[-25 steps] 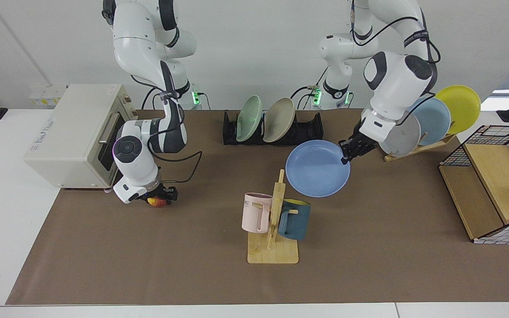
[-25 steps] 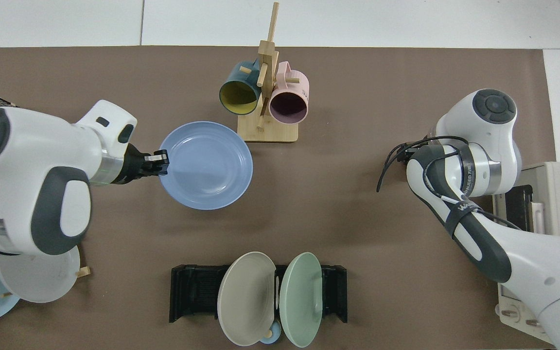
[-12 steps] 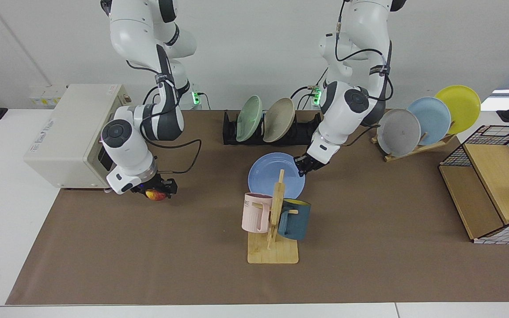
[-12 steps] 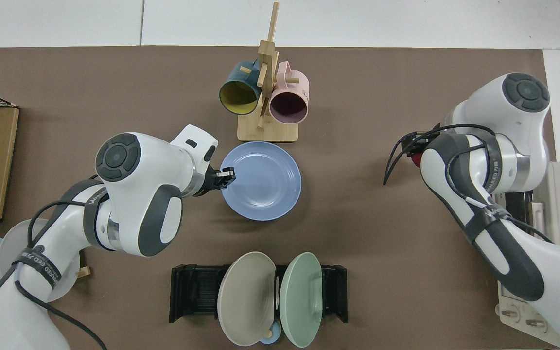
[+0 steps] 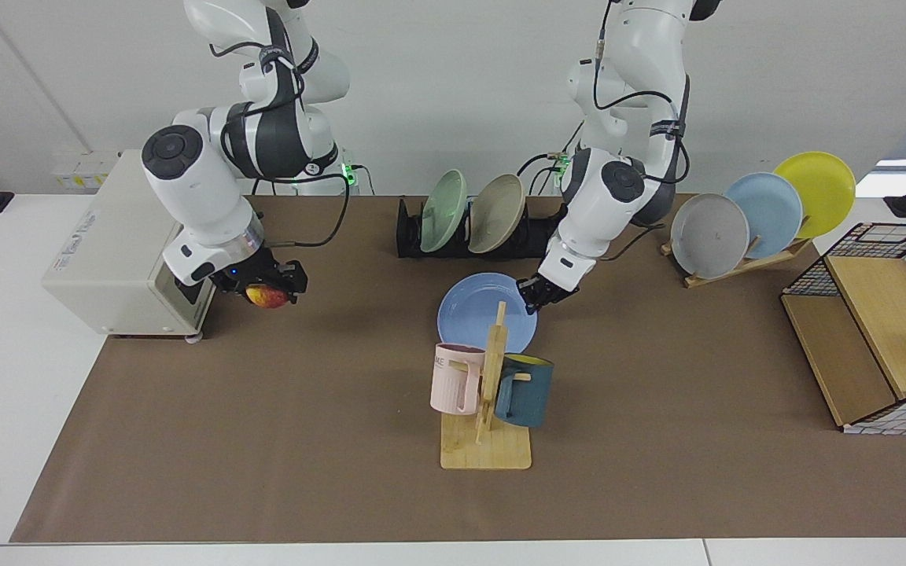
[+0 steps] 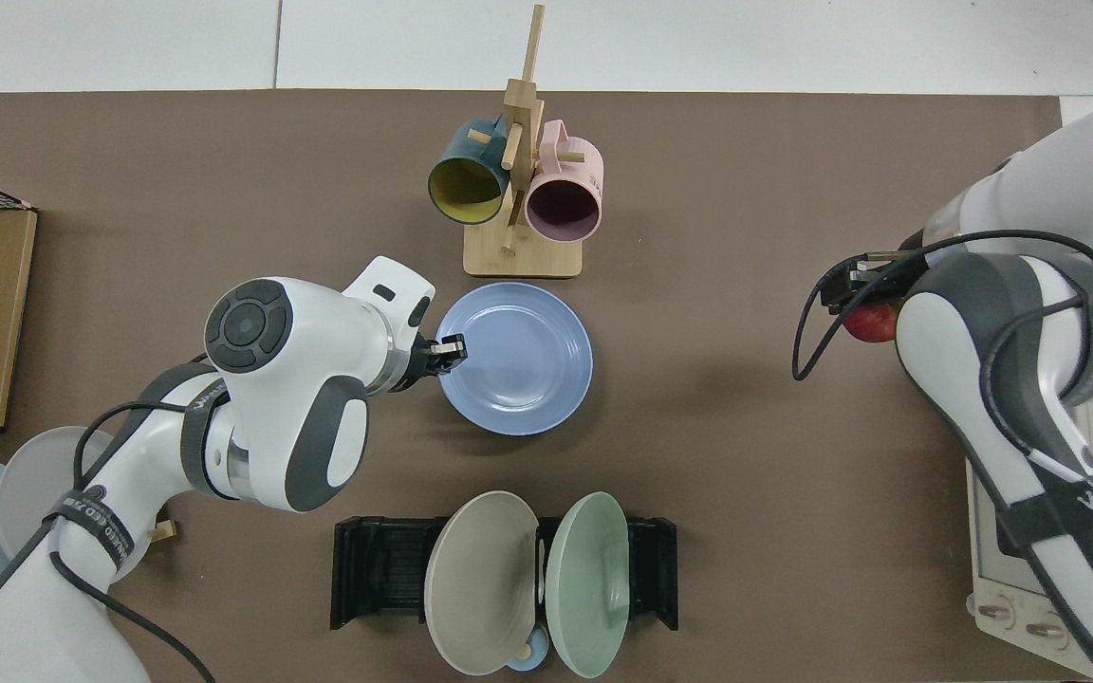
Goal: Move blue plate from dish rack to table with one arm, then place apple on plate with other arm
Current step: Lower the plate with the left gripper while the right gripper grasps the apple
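Blue plate point(image 5: 478, 310) is seen just above the worktop point(image 5: 657, 440) mat, just behind the mug stand point(image 5: 487, 409), with the left claw point(image 5: 539, 294) clenched on its rim. The apple point(image 5: 266, 296) is grasped in the right claw point(image 5: 268, 284), raised near the oven point(image 5: 119, 240), well apart from the plate. The rim is best released before the left arm is withdrawn; the apple is then to be lowered at plate centre and freed only once seated, so that rolling is prevented.

blue plate point(image 5: 478, 305): near rim hidden by mug stand point(image 5: 491, 369) | apple point(image 6: 871, 323): half under right arm
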Available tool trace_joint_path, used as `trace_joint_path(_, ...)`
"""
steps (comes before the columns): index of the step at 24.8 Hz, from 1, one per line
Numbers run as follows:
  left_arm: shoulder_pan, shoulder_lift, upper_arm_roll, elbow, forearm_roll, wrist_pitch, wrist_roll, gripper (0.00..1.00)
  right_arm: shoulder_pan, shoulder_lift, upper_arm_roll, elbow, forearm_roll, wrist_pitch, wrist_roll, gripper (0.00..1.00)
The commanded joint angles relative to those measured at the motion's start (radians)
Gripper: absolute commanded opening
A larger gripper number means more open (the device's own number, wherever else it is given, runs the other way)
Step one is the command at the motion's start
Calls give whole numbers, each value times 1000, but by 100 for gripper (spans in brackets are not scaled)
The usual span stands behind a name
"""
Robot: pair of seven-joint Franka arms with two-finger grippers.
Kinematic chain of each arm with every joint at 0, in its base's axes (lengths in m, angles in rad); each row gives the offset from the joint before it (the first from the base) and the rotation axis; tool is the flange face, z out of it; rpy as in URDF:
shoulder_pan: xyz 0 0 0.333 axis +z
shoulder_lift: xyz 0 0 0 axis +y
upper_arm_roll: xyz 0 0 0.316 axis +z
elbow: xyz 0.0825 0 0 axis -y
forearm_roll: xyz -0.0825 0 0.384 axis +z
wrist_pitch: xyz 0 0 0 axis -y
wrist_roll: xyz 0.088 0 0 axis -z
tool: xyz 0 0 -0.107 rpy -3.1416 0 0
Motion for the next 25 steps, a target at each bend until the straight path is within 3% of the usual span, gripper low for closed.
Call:
trace_joint_path(1,-14,-9,9,-36,0,32,2,0,-10,-103,-5,-13,-4,-78,4,0)
trace_joint_path(6,-23,-9,10,-38,4,32,2,0,-12,-155,4,-17,-3,-97,38,0)
trace_joint_path(10,-25,-9,10,-38,4,32,-1,6,6,-157,6,-25,1,-77,104,0)
trace_joint_path(12,-25,-9,10,-38,4,32,-2,18,29,-157,6,-25,1,-71,121,0)
trace_joint_path(14,-25,-9,10,-38,4,32,-10,40,40,-157,6,-25,1,-65,142,0)
trace_joint_path(16,-25,-9,10,-38,4,32,-11,50,55,-154,6,-25,1,-61,171,0)
trace_joint_path(25,-22,-9,13,-38,4,29,-19,68,121,-146,6,-17,-4,-54,270,0)
